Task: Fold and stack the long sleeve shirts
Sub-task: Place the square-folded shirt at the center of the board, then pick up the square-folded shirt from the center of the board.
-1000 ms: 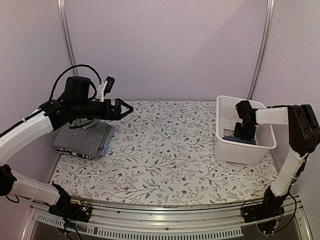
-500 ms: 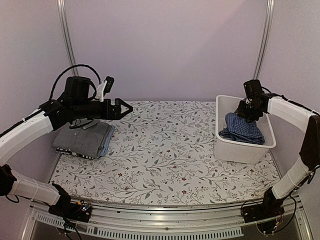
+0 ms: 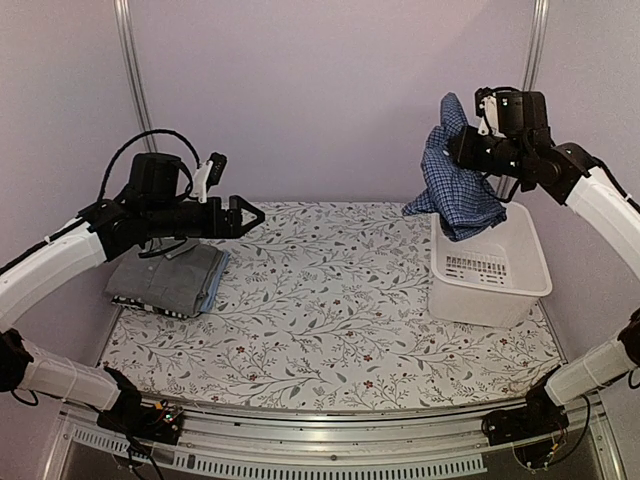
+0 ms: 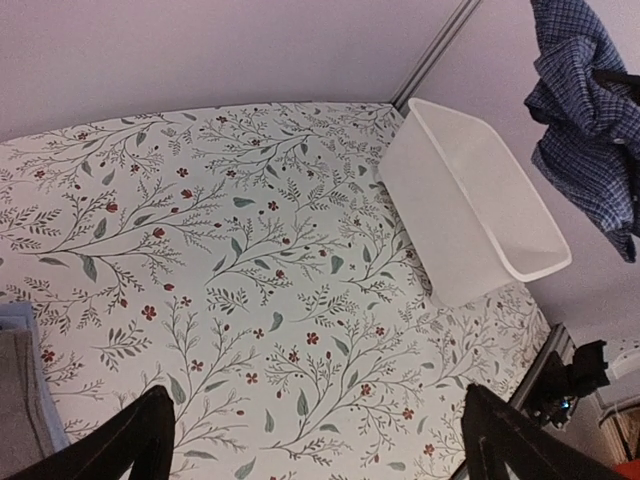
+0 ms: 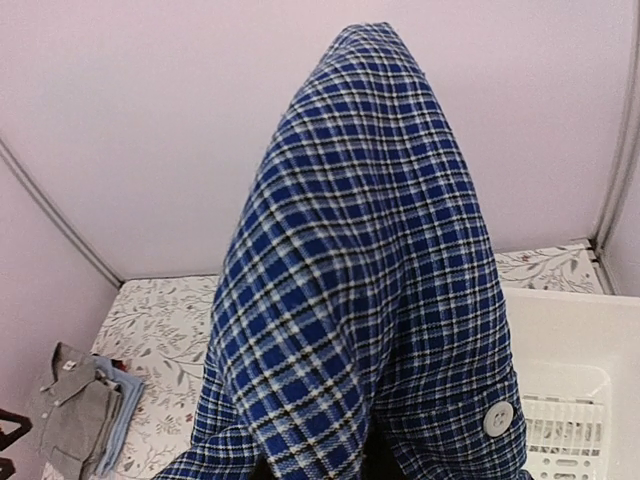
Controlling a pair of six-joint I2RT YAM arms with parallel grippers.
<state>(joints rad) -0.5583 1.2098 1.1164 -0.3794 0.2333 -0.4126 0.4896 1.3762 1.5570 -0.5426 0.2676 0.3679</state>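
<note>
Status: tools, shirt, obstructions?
Right tool shut on dark blue checked cloth shirt, hanging over white plastic basket. Left tool open, empty. Folded grey shirt stack left; nothing blocking.

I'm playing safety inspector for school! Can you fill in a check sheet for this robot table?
Surface: flowery table, flat.
Job's things: blue checked shirt hangs above the white basket; folded shirt stack at left, grey on top.
Clutter: nothing seen.
End effectors: right end effector shut on the shirt; left end effector open, holding nothing.
Cables: black cable loops over left arm.
Surroundings: lilac walls, metal poles.
</note>
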